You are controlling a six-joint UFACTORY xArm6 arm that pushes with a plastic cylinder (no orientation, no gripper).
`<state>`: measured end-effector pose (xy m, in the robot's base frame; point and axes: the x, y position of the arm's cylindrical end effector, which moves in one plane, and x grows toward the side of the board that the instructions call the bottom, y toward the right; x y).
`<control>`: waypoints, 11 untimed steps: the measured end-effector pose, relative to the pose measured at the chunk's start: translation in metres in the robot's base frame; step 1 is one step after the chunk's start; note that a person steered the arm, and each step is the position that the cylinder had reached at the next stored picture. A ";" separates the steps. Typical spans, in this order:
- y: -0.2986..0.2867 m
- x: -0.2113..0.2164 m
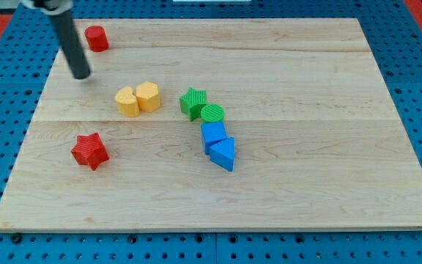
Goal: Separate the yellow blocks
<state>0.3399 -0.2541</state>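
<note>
My tip (82, 74), a bare rod holding nothing, stands up-left of the touching yellow blocks (138, 99), apart, ready to wedge between them.

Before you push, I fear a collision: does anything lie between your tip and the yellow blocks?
No. My tip sits up-left of the two touching yellow blocks, with bare board between. The red cylinder lies above, off that path.

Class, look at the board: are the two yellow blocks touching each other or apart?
Touching. The camera view shows the left yellow block pressed against the right yellow block, with no wood visible between them. My tip stands apart, up-left.
</note>
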 end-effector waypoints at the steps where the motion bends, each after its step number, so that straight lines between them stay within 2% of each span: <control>1: -0.050 -0.023; 2: -0.035 -0.052; 3: 0.027 -0.051; 5: -0.029 0.050; 6: -0.024 0.042; 7: 0.076 0.097; 8: 0.147 0.096; 9: 0.139 0.053; 10: 0.186 0.044; 11: 0.208 0.048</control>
